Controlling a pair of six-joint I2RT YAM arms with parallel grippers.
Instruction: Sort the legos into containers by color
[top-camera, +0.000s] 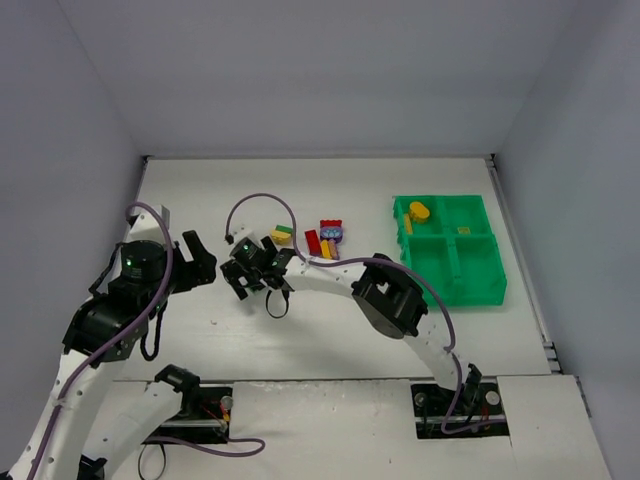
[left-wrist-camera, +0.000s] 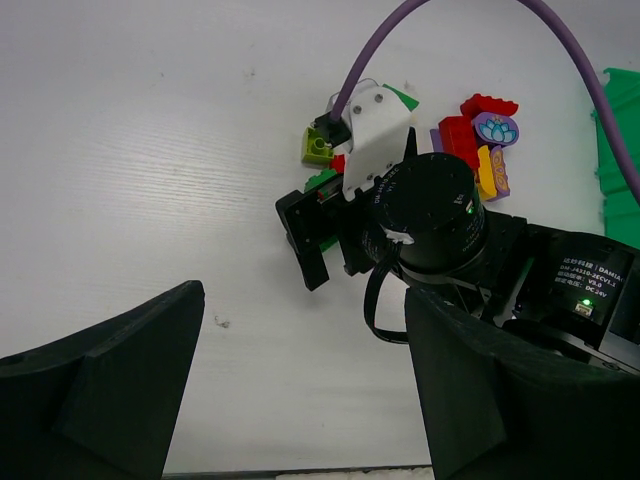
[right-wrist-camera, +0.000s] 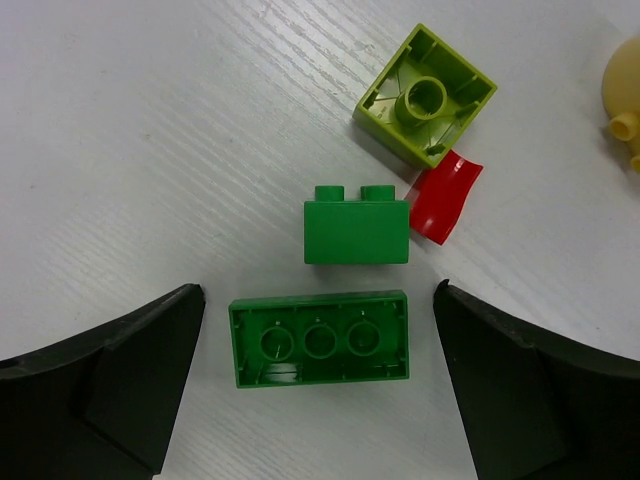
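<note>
In the right wrist view a long green lego (right-wrist-camera: 320, 340) lies upside down between the wide-apart fingers of my right gripper (right-wrist-camera: 318, 298), touching neither. Just beyond it lie a small green lego (right-wrist-camera: 357, 232) on its side, a curved red piece (right-wrist-camera: 445, 195) and an upturned lime lego (right-wrist-camera: 425, 95). From above, my right gripper (top-camera: 258, 282) hangs over these. More legos lie nearby: a yellow-green one (top-camera: 282, 235) and a red, yellow and purple cluster (top-camera: 330, 238). The green tray of containers (top-camera: 478, 292) stands at the right, with yellow legos (top-camera: 418, 212) in its far-left compartment. My left gripper (top-camera: 197, 262) is open over bare table.
The left wrist view shows the right wrist's black motor and camera (left-wrist-camera: 430, 215) close ahead, with its purple cable (left-wrist-camera: 470, 10) arching above. White walls enclose the table on three sides. The right arm's elbow (top-camera: 388, 296) stands between the lego cluster and the tray.
</note>
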